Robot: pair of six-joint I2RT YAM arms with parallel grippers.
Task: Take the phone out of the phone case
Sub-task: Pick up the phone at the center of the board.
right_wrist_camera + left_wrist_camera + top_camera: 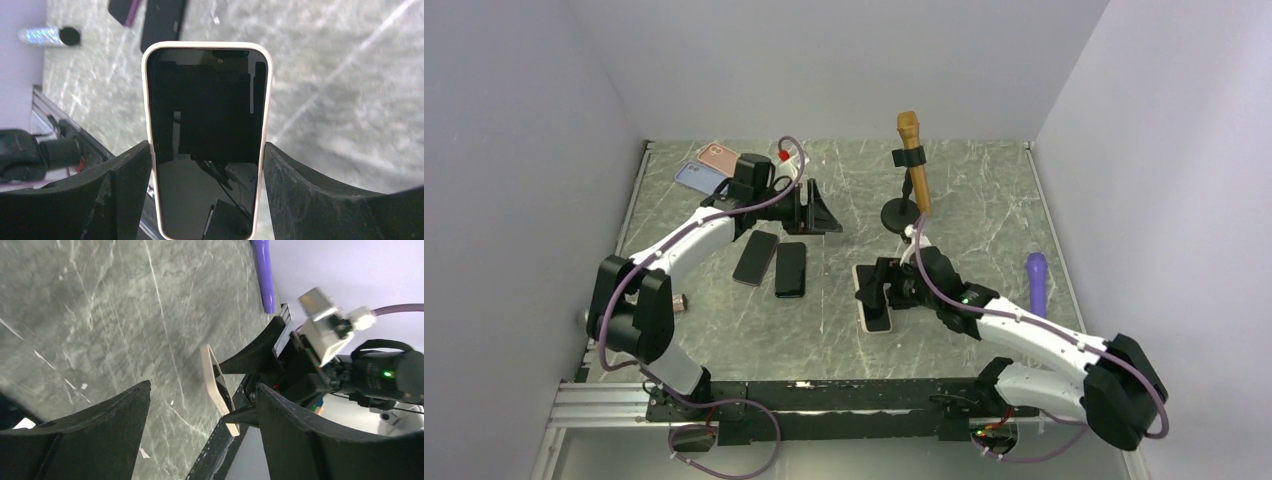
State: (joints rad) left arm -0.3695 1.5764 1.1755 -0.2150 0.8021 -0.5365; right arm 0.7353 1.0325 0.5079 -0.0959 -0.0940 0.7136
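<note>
Looks like a stiff, slick, breakable glass slab snug in a cream phone case [214,390] with a bit of give. Best to peel at a case corner and push the phone [207,125] out from behind, no squeezing the screen. Sitting right of centre over the tabletop [984,200], seemingly tilted up, pinched across both long sides by the right hand [886,288]. Nothing in the left hand [820,212]: spread wide, hovering near the centre, not far from the right hand, aimed that way.
</note>
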